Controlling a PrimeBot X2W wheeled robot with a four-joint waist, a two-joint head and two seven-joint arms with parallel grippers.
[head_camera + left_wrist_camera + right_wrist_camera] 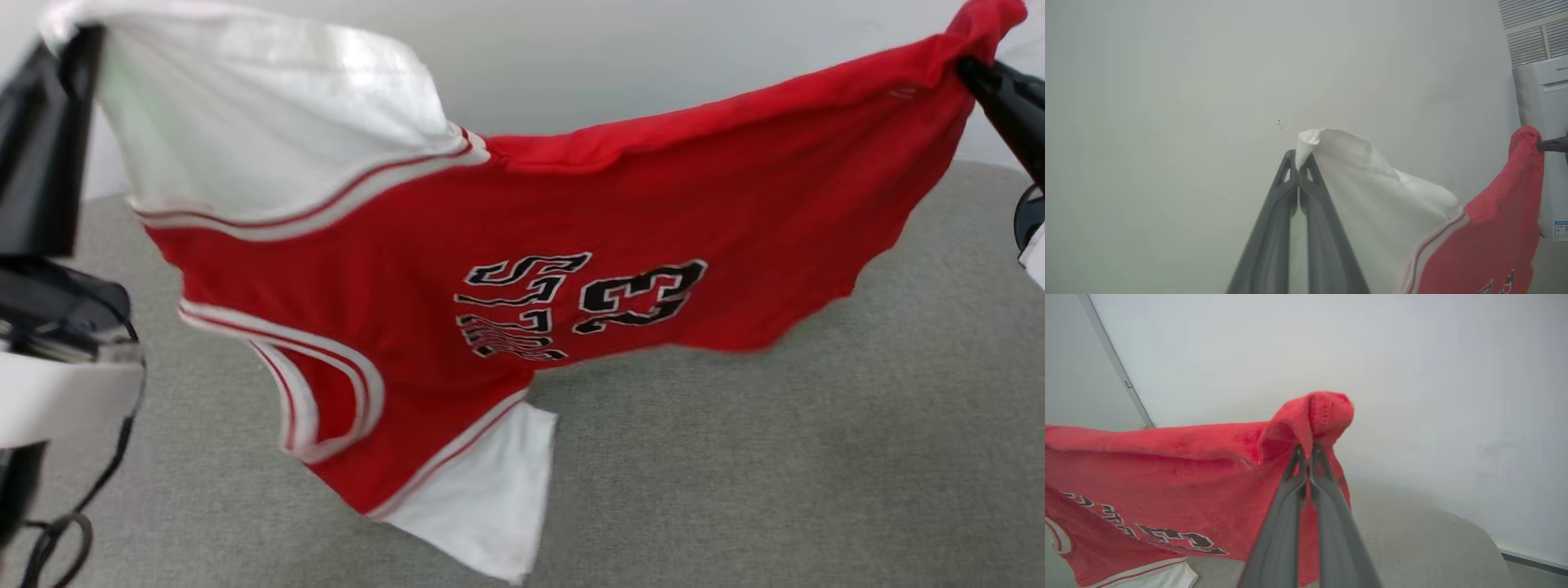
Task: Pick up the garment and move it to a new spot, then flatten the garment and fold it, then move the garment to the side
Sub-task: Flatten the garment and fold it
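A red shirt (522,245) with white sleeves hangs in the air, stretched sideways between two robot hands above a grey-green, cloth-covered worktop (816,457). A pale wall (653,65) stands behind it.

In the head view, the left hand (82,49) is at the upper left. Its two dark fingers are pressed together on the edge of one white sleeve (269,114). The left wrist view shows this closely: the fingertips of the left hand (1298,161) pinch a small fold of white cloth, and the sleeve drapes away to one side.

The right hand (976,73) is at the upper right of the head view. It is clamped on a bunched red corner of the shirt. In the right wrist view, the long grey fingers of that hand (1306,453) meet with the red cloth nipped between their tips, and a knob of fabric pokes out past them.

The upper edge of the shirt sags a little between the two grips. Dark lettering with white outlines (571,306) sits near the middle, turned on its side. A neck opening edged in red-and-white stripes (326,392) faces the lower left. The second white sleeve (490,490) dangles at the bottom, low over the worktop, and it is unclear whether it touches.

A white appliance (1547,122) stands by the wall in the left wrist view.
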